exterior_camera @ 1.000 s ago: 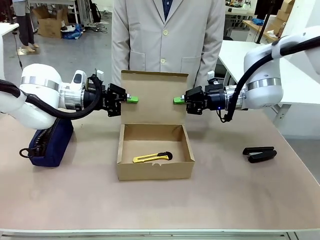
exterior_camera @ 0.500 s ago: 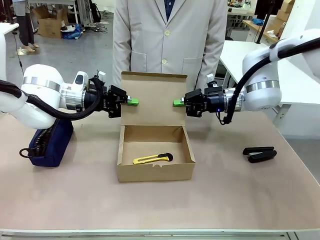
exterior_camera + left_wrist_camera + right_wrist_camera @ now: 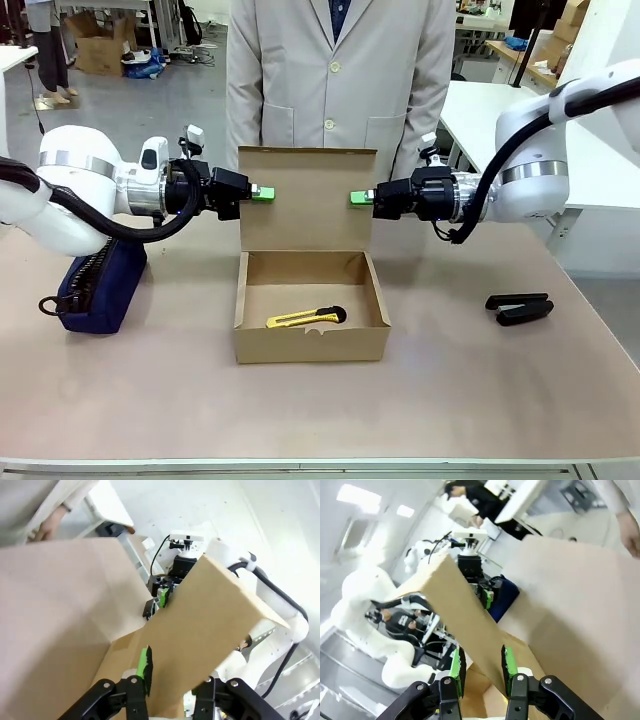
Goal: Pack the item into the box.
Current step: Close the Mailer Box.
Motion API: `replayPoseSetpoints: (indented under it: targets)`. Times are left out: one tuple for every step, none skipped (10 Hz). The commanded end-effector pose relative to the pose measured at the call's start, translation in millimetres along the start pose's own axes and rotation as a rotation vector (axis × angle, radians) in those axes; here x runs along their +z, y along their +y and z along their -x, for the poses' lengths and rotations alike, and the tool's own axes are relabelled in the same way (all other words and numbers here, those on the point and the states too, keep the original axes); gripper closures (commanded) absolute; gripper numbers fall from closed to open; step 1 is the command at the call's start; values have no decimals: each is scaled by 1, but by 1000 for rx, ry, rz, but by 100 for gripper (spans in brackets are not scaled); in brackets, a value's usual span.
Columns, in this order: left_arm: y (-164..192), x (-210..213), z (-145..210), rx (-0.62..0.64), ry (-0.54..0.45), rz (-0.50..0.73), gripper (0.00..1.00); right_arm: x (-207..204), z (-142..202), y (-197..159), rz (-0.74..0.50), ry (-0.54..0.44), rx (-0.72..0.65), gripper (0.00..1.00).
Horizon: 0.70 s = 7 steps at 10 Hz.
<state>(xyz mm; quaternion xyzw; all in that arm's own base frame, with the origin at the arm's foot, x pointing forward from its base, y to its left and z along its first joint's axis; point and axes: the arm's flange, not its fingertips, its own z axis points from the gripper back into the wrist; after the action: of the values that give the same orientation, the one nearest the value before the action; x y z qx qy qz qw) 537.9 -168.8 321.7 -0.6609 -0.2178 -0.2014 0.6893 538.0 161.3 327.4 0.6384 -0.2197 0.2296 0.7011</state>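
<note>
The table (image 3: pixel 450 400) bears the box (image 3: pixel 310 343), navy pouch (image 3: pixel 95 290) and black stapler (image 3: pixel 520 308).

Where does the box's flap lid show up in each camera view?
Front view: the flap lid stands upright at centre.
Left wrist view: the flap lid slants up from bottom centre toward the right.
Right wrist view: the flap lid slants from upper left down between the fingers.
Shared landmark: the green-padded left gripper and right gripper pinching its side edges.

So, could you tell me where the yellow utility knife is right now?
In the front view, the slim yellow utility knife lies flat inside the open brown cardboard box at the picture's centre, near the box's front wall.
</note>
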Motion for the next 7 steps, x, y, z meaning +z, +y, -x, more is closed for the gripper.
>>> replayPoseSetpoints:
  targets:
    - [-12,7,20,-135,2,50,59,3,13,8,-40,-45,152,59]
    - [-16,7,24,-161,52,89,59,2,16,14,-28,-64,227,59]
    - [-19,7,30,-200,98,123,59,1,18,20,-20,-78,284,59]
    - [-24,12,37,-251,103,151,59,0,21,25,-19,-68,319,59]
    - [-28,16,42,-290,89,158,59,1,25,31,-27,-55,341,59]
    - [-33,21,47,-306,77,165,59,3,32,38,-26,-41,368,59]
    - [-34,24,50,-307,61,158,59,4,41,45,-35,-6,391,59]
